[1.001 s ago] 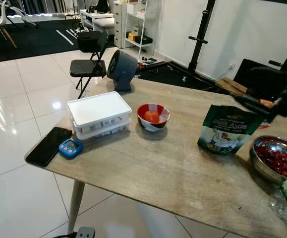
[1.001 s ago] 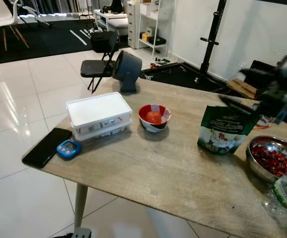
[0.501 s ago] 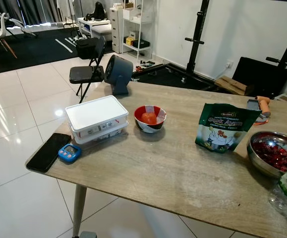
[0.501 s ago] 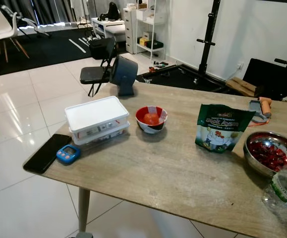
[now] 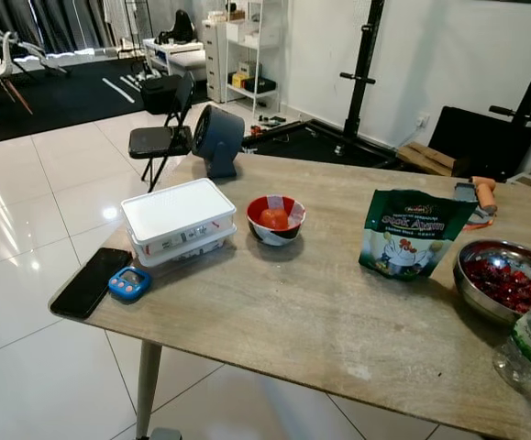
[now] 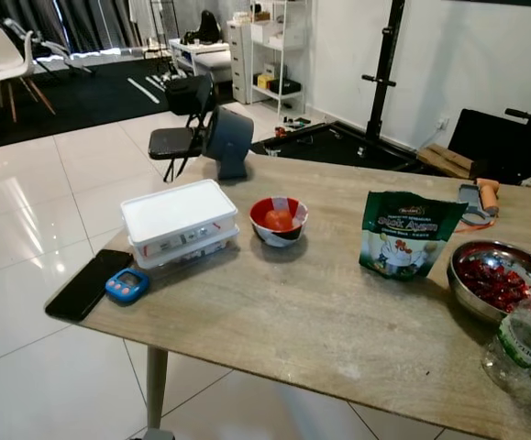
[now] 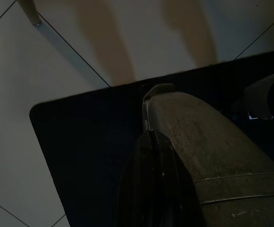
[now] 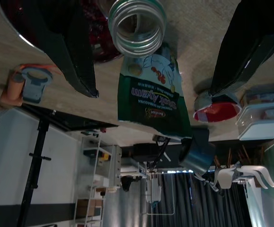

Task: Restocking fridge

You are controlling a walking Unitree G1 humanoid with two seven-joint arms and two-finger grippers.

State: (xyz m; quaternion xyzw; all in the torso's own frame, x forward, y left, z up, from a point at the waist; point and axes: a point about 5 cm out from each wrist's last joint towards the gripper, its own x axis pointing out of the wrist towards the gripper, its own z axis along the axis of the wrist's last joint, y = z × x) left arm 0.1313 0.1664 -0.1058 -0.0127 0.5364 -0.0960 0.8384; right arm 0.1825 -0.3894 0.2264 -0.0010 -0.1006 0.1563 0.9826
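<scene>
The right gripper [image 8: 153, 71] has its two black fingers [image 8: 70, 47] spread wide, holding nothing, and between them, close before it, stands one clear plastic bottle [image 8: 137, 26] with a ribbed neck and a green label. Just beyond the bottle, farther from the gripper, are one steel bowl [image 5: 505, 280] of red berries and one green standing pouch [image 5: 405, 234] with white lettering; then come one red bowl [image 5: 275, 218], two stacked white lidded boxes [image 5: 178, 220], one blue timer [image 5: 129, 283] and one black phone [image 5: 90, 281], all on the wooden table [image 5: 320, 321]. The left gripper [image 7: 151, 156] hangs over a dark mat and pale floor tiles, and I cannot tell whether its fingers are apart.
</scene>
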